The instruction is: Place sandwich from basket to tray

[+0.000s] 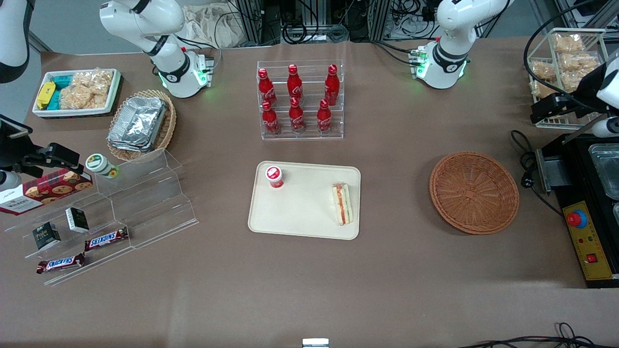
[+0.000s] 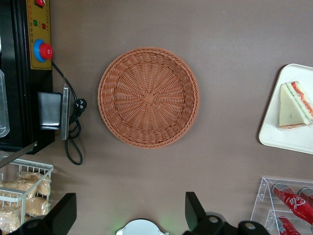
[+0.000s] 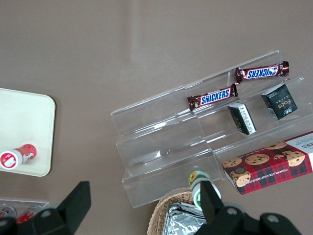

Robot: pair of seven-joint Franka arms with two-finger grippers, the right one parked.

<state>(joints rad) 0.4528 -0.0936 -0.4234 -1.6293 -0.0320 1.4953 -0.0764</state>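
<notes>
End effector [image 2: 128, 213]: fingers spread wide, nothing between them, high above tabletop [image 2: 234, 29] near basket [image 2: 148, 97].
Front view: sandwich [image 1: 342, 203] lies on tray [image 1: 304, 212]; basket [image 1: 474, 192] holds nothing.
Left wrist view: sandwich [image 2: 295, 105] on tray [image 2: 288, 137].

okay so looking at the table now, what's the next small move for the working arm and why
Probably none beyond staying parked clear. The sandwich already lies on the tray, the basket holds nothing, and the gripper hangs open and empty above the table, farther from the front camera than the basket. The task looks done.
</notes>
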